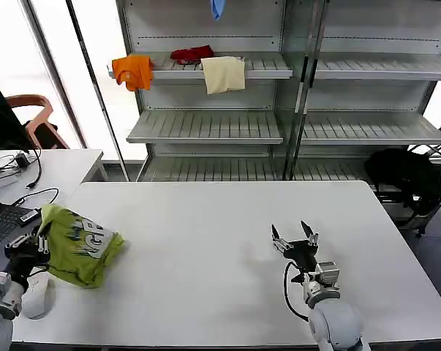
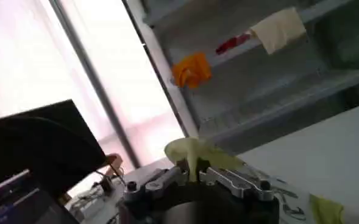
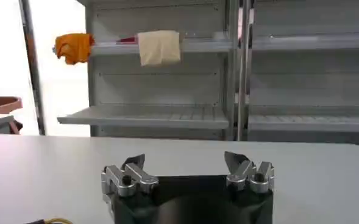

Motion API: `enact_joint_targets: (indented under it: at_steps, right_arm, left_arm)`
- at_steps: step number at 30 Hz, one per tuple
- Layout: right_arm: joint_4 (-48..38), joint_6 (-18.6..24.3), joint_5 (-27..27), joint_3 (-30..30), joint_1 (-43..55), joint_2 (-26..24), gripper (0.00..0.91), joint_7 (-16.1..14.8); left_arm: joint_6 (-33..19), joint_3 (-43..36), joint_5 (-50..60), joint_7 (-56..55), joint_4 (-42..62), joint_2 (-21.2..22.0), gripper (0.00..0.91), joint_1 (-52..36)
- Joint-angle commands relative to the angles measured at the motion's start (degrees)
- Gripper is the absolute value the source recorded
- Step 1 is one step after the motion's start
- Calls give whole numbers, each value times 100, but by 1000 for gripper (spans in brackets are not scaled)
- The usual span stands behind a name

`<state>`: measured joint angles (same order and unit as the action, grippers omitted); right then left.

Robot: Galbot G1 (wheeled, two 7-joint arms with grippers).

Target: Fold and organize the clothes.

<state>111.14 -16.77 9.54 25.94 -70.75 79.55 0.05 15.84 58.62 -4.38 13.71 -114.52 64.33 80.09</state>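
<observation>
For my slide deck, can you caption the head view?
Left pincer shut on the crumpled yellow-green T-shirt at the white table's left edge; right pincer open over bare tabletop.

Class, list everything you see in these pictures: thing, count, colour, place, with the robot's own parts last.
T-shirt: one, lime yellow-green, crumpled at table's left edge.
Table: one, white, in front.
Orange garment: one, upper shelf.
Red garment: one, same shelf.
Cream garment: one, hanging off that shelf.
Blue cloth: one, above.
Black bag: one, right of table.
Left pincer: shut on T-shirt.
Right pincer: open, over bare table.
</observation>
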Motion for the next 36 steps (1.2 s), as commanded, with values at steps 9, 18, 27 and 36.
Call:
enact_joint_targets:
  at_steps: [9, 18, 27, 36]
  right_arm:
    - [6, 107, 139, 211, -203, -129, 907, 1]
    - [-31, 165, 186, 356, -342, -172, 907, 32]
    - [8, 135, 112, 301, -318, -79, 907, 82]
    - [444, -80, 154, 84, -325, -24, 907, -96]
  left_arm:
    - [-148, -1602, 3267, 82, -1016, 531, 10, -43]
    - [100, -4493, 4052, -616, -227, 1564, 10, -293]
    - [1172, -5212, 2723, -917, -64, 1553, 20, -1013]
    - [1226, -5284, 2085, -1244, 345, 1642, 907, -1180]
